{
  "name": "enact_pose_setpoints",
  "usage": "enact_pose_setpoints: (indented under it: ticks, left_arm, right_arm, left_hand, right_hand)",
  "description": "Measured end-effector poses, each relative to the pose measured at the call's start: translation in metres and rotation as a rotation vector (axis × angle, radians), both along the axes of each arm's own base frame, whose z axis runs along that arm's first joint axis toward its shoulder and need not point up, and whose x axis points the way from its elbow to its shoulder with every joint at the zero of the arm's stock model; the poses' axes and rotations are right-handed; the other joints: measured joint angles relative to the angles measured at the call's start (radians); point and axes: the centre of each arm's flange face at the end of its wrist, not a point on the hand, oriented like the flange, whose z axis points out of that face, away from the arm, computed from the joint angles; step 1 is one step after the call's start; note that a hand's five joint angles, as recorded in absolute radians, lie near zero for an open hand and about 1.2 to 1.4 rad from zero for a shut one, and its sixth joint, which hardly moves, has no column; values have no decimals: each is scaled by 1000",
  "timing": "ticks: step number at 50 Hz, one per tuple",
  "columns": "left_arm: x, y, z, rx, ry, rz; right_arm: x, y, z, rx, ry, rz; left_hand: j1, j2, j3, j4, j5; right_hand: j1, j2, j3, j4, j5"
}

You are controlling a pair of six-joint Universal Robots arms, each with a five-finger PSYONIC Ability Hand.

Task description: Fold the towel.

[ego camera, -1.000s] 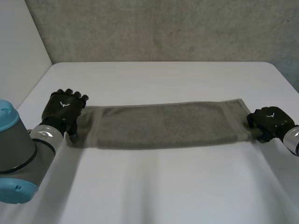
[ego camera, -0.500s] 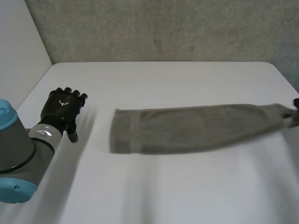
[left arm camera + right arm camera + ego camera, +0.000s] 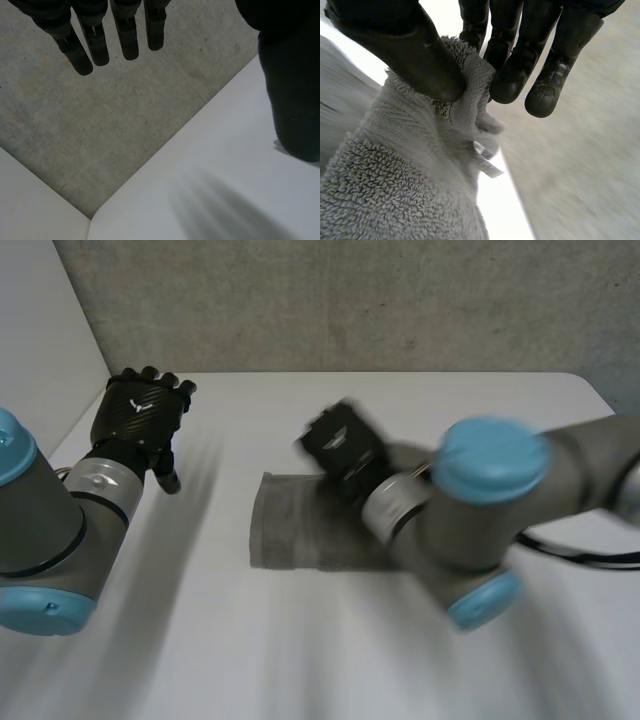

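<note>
We see the right hand (image 3: 340, 445) over the middle of the white table (image 3: 300, 650), thumb and fingers (image 3: 512, 75) pinching a hemmed edge of the grey towel (image 3: 290, 530), which hangs bunched below that grip in the right wrist view. The rest of the towel lies flat on the table, partly hidden under the right arm. We see the left hand (image 3: 140, 418) near the table's far left corner, fingers (image 3: 125, 35) straight and holding nothing, well apart from the towel.
</note>
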Motion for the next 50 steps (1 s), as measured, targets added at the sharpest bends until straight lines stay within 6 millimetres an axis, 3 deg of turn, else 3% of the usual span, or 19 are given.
enact_pose_setpoints:
  ticks: [4, 7, 13, 16, 22, 25, 30, 36, 44, 47, 50]
  left_arm:
    - [-4, 3, -1, 3, 3, -6]
    - [-6, 5, -3, 9, 1, -11]
    - [-8, 6, -9, 23, -7, -16]
    - [-9, 6, -10, 25, -8, -19]
    - [-12, 6, -10, 23, -9, -25]
    - [-13, 6, -10, 23, -8, -29]
    - [-16, 8, -13, 29, -10, -39]
    - [-20, 12, -19, 44, -18, -54]
    - [-23, 15, -22, 54, -23, -63]
    - [-24, 16, -23, 55, -24, -66]
    - [-24, 17, -23, 56, -25, -68]
  right_arm:
    - [24, 35, -33, 36, 52, 116]
    - [28, 45, -51, 62, 84, 151]
    - [24, 45, -58, 92, 93, 143]
    - [16, 38, -45, 100, 62, 112]
    - [-12, 17, -16, 139, -24, 17]
    - [-41, 2, -10, 202, -63, -67]
    - [-83, -13, -20, 310, -67, -189]
    - [-124, -20, -48, 418, -10, -304]
    - [-138, -26, -60, 420, 40, -342]
    - [-137, -28, -61, 407, 49, -343]
    - [-136, -30, -61, 399, 51, -342]
  left_hand:
    - [0, 0, 0, 0, 0]
    - [0, 0, 0, 0, 0]
    - [0, 0, 0, 0, 0]
    - [0, 0, 0, 0, 0]
    - [0, 0, 0, 0, 0]
    - [0, 0, 0, 0, 0]
    - [0, 0, 0, 0, 0]
    - [0, 0, 0, 0, 0]
    - [0, 0, 0, 0, 0]
    - [0, 0, 0, 0, 0]
    - [0, 0, 0, 0, 0]
  right_hand:
    - [0, 0, 0, 0, 0]
    - [-36, -29, -56, -58, -48]
    - [-896, -906, -909, -902, -932]
    - [-1045, -1056, -1078, -1077, -1096]
    - [-1080, -1064, -1095, -1085, -1096]
    - [-1083, -1064, -1095, -1085, -1096]
    - [-1053, -1044, -1076, -1067, -1078]
    - [-820, -804, -840, -842, -819]
    - [-438, -427, -468, -467, -453]
    - [-68, -43, -85, -81, -69]
    - [-48, -36, -38, -32, -29]
